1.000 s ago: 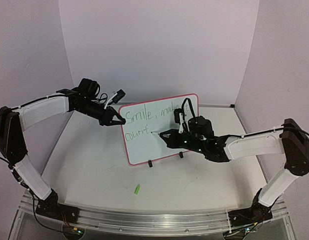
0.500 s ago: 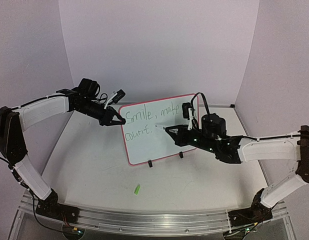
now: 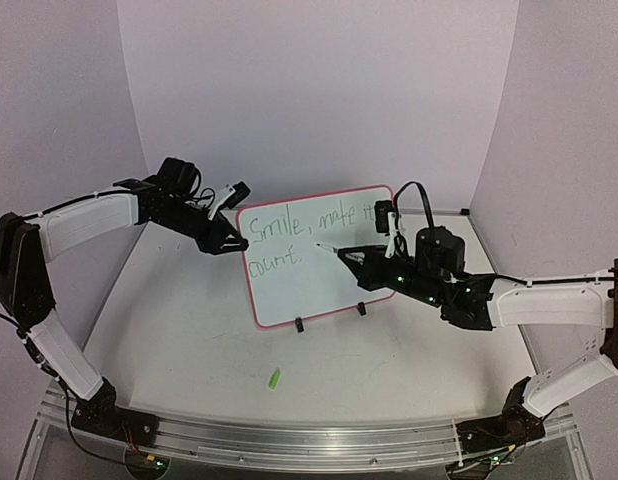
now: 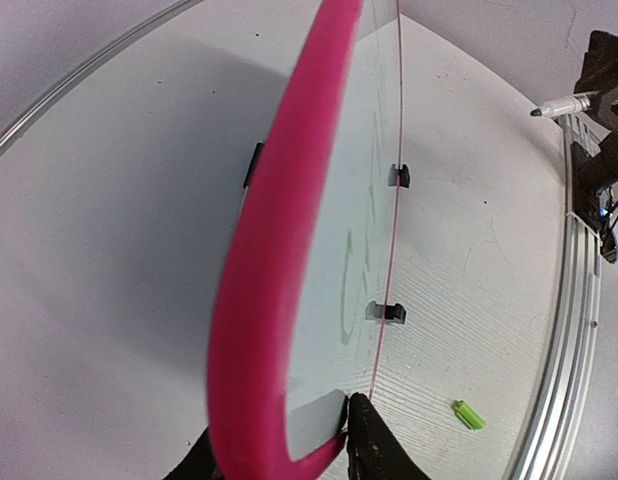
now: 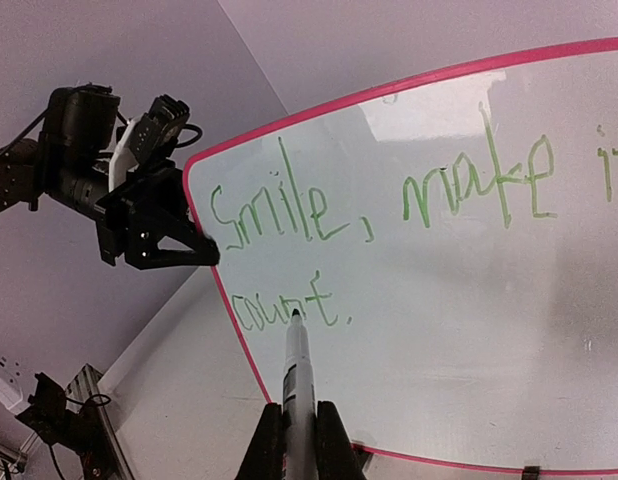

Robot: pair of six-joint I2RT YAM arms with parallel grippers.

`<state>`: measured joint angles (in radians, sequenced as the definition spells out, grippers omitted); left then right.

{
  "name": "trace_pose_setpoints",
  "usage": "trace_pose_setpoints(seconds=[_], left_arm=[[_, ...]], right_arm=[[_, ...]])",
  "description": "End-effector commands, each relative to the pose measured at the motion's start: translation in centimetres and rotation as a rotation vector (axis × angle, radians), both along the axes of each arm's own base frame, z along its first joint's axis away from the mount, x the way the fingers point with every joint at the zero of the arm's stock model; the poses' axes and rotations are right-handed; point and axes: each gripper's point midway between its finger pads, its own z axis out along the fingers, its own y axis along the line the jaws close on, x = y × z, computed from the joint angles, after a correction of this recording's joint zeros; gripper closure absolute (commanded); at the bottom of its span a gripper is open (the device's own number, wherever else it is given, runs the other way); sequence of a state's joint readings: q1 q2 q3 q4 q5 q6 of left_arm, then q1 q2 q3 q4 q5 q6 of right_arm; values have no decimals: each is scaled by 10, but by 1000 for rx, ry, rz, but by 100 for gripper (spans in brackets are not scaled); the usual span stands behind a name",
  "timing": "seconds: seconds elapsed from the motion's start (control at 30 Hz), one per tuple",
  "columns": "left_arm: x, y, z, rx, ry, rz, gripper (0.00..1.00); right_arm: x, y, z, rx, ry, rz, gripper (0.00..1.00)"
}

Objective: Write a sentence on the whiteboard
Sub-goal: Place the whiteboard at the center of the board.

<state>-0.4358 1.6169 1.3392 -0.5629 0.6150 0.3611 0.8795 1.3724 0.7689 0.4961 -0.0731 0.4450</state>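
The whiteboard (image 3: 309,290) stands upright mid-surface (image 3: 189,330), our left jaws pinching its left edge, the green sentence (image 5: 289,215) across it. Our right jaws pinch a marker (image 5: 297,365), tip by "count."; a cap (image 3: 275,379) lies in front.

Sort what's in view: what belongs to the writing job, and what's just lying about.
In use: whiteboard, green sentence, marker, left end effector gripping the board's edge, right end effector holding the marker.
Lying about: small green cap on the table.
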Motion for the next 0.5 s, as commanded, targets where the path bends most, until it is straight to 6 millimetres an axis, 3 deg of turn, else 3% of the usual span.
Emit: trace_pose_setpoints(seconds=[0.0, 0.13, 0.47], left_arm=[[7, 5, 14, 3, -72, 32, 57], [9, 9, 19, 11, -103, 57, 43], [21, 33, 61, 8, -290, 218, 25]], right_arm=[[1, -8, 17, 25, -45, -24, 100], [0, -15, 18, 26, -37, -48, 100], [-11, -46, 5, -54, 61, -97, 100]])
